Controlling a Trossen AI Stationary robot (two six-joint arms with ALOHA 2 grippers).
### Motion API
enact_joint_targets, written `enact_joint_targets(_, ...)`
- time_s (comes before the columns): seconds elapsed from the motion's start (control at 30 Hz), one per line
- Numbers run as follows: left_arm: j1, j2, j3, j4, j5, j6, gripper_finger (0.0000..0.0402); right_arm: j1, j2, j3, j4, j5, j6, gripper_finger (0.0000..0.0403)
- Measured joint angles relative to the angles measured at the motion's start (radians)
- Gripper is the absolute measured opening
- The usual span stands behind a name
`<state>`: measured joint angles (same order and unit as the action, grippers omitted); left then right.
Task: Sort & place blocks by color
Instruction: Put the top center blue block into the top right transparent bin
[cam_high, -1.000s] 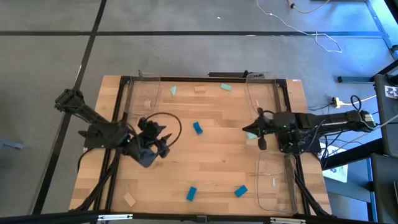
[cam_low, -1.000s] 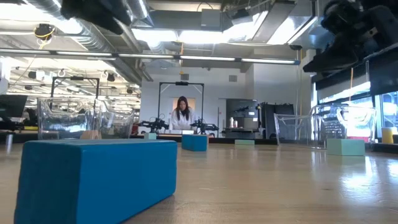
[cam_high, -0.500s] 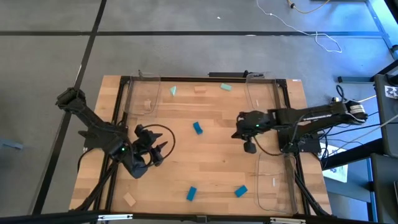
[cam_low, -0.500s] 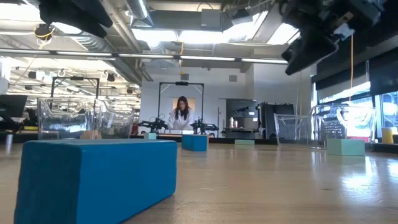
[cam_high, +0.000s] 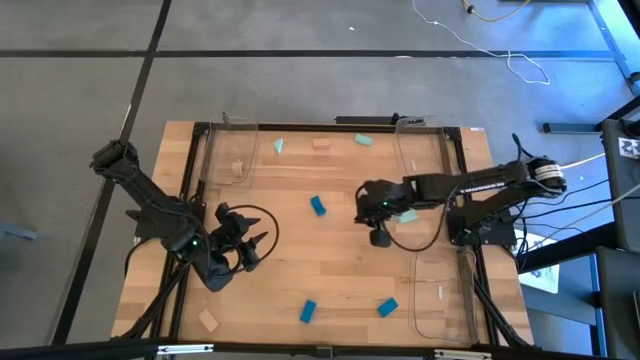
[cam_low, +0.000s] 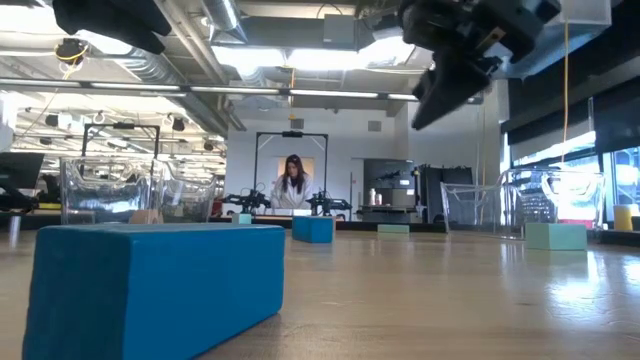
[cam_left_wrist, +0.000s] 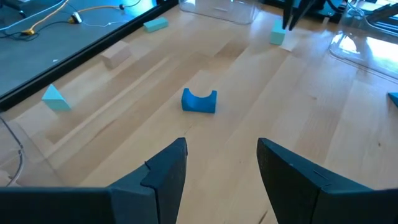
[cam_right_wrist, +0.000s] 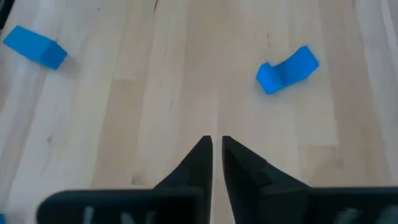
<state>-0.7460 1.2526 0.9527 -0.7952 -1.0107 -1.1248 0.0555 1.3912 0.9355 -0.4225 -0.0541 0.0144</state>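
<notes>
Blocks lie scattered on the wooden table: a blue arch block (cam_high: 318, 205) (cam_left_wrist: 199, 101) (cam_right_wrist: 287, 68) at the middle, two blue blocks (cam_high: 308, 311) (cam_high: 388, 308) near the front edge, and mint (cam_high: 364, 140) and tan (cam_high: 321, 144) ones along the far edge. A mint block (cam_high: 405, 215) (cam_left_wrist: 277, 34) lies under my right arm. My right gripper (cam_high: 362, 203) (cam_right_wrist: 214, 142) hangs above bare wood right of the arch block, tilted down, its fingers a narrow slit apart and holding nothing. My left gripper (cam_high: 262, 243) (cam_left_wrist: 221, 146) stands open and empty at the left.
Clear plastic trays stand at the far left (cam_high: 228, 155), far right (cam_high: 420, 150) and near right (cam_high: 440, 295); a tan block (cam_high: 237, 168) lies in the far left one. Another tan block (cam_high: 208, 320) lies at the near left corner. A person shows in the room behind.
My right gripper has swung from beside the right trays toward the table's middle, sinking a little and tipping further down. My left gripper has shifted a little toward the near edge. No block has moved.
</notes>
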Motion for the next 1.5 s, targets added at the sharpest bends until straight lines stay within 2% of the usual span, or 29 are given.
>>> enact_joint_targets(0.07, 0.000, 0.000, 0.000, 0.000, 0.001, 0.000, 0.0189, 0.000, 0.016, 0.017, -0.006, -0.004, -0.049, 0.0040)
enact_joint_targets(0.17, 0.000, 0.000, 0.000, 0.000, 0.001, 0.000, 0.0189, 0.000, 0.031, 0.034, -0.008, -0.019, -0.099, 0.0015)
enact_joint_targets(0.27, 0.000, 0.000, 0.000, 0.000, 0.002, 0.000, 0.0189, 0.000, 0.035, 0.036, -0.010, -0.019, -0.096, 0.0008)
enact_joint_targets(0.5, 0.000, 0.000, 0.000, 0.000, 0.003, 0.000, 0.0189, 0.000, 0.035, 0.036, -0.002, -0.019, -0.072, 0.0051)
enact_joint_targets(0.67, 0.000, 0.000, 0.000, 0.000, 0.007, 0.000, 0.0189, 0.000, 0.046, 0.036, 0.019, -0.018, -0.079, 0.0096)
enact_joint_targets(0.93, 0.000, 0.000, 0.000, -0.001, 0.009, 0.001, 0.0189, -0.002, 0.133, 0.036, 0.152, 0.059, -0.249, 0.0165)
enact_joint_targets(1.1, 0.000, 0.000, 0.000, -0.002, 0.011, 0.000, 0.0189, -0.014, 0.218, 0.036, 0.305, 0.080, -0.285, 0.0173)
enact_joint_targets(1.5, 0.000, 0.000, 0.000, -0.001, 0.027, -0.004, 0.0189, -0.091, 0.404, 0.036, 0.484, 0.105, -0.357, 0.0174)
